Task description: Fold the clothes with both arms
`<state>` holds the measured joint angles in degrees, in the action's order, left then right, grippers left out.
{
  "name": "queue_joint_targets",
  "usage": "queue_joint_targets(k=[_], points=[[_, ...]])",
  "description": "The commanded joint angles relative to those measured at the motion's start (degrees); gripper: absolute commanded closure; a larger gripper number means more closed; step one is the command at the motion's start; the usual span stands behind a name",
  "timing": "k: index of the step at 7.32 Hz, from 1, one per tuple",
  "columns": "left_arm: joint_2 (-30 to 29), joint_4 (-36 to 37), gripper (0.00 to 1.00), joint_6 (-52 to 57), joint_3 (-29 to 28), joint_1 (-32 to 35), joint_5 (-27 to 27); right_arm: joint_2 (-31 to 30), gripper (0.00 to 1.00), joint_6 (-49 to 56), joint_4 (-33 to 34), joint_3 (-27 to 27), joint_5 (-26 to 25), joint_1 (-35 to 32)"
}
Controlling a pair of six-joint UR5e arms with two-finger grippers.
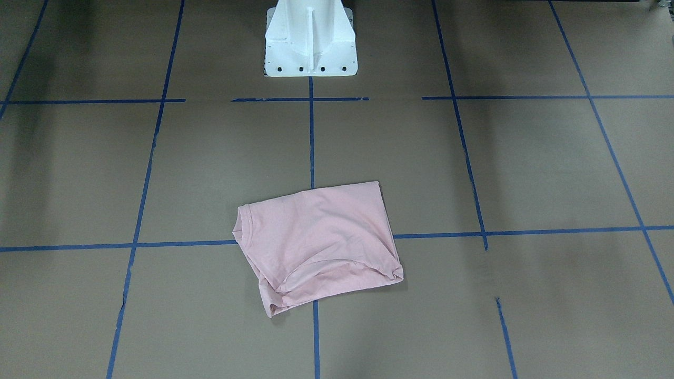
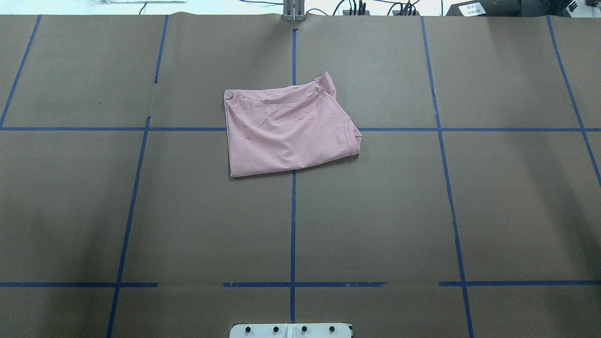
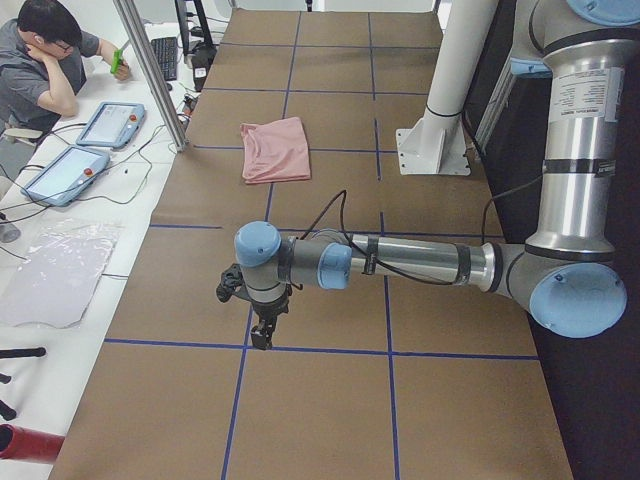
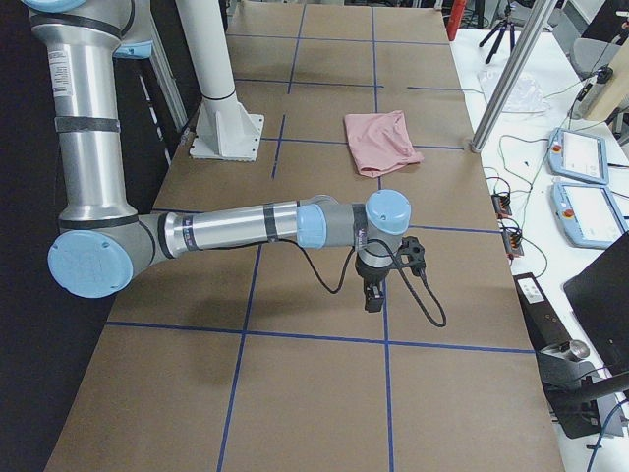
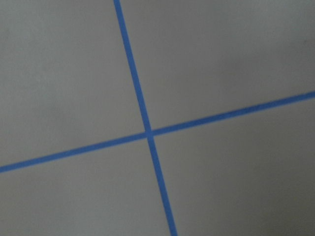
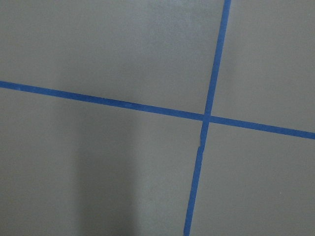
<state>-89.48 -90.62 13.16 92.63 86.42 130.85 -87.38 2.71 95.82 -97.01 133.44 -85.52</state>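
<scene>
You are looking at a big brown table (image 2: 516,211) with blue tape lines (image 2: 293,225) making squares on it.

The left arm (image 3: 400,260) is reaching out low over the table at one end. The right arm (image 4: 236,228) is doing the same at the other end. Both arms are staying well apart from the shirt.

The white pedestal (image 1: 310,42) is standing at the robot's edge of the table, on the middle blue line.

A person (image 3: 40,70) is sitting at the white side desk, resting their head on one hand.

The pink T-shirt (image 2: 286,134) is lying folded in the middle of the table, on the half far from the pedestal. It is sitting right over a spot where two blue lines are crossing. Its plain pink side is facing up, and its neck hole is pointing to the robot's right. Nothing is touching it.

The left gripper (image 3: 262,335) is pointing down and hanging over a blue line. The right gripper (image 4: 372,295) is pointing down too, close to another blue line. You are seeing both only from the side, so you cannot tell if their jaws are wide or narrow. Neither one is holding the shirt.
</scene>
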Motion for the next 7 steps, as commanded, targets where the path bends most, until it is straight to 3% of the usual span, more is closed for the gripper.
queue_joint_targets(k=[1, 4, 7], points=[[0.1, 0.0, 0.0, 2.23, -1.4, 1.21, 3.09, -1.21, 0.0, -0.16, -0.02, 0.33, 0.76, -0.79], [0.09, -0.88, 0.0, 1.7, -1.32, 1.29, 3.1, -2.79, 0.0, 0.1, -0.63, 2.85, 0.77, -0.88], [-0.34, -0.79, 0.0, 1.52, -1.57, 1.21, 2.84, -4.55, 0.0, 0.02, -6.26, 6.56, 0.85, -3.86]])
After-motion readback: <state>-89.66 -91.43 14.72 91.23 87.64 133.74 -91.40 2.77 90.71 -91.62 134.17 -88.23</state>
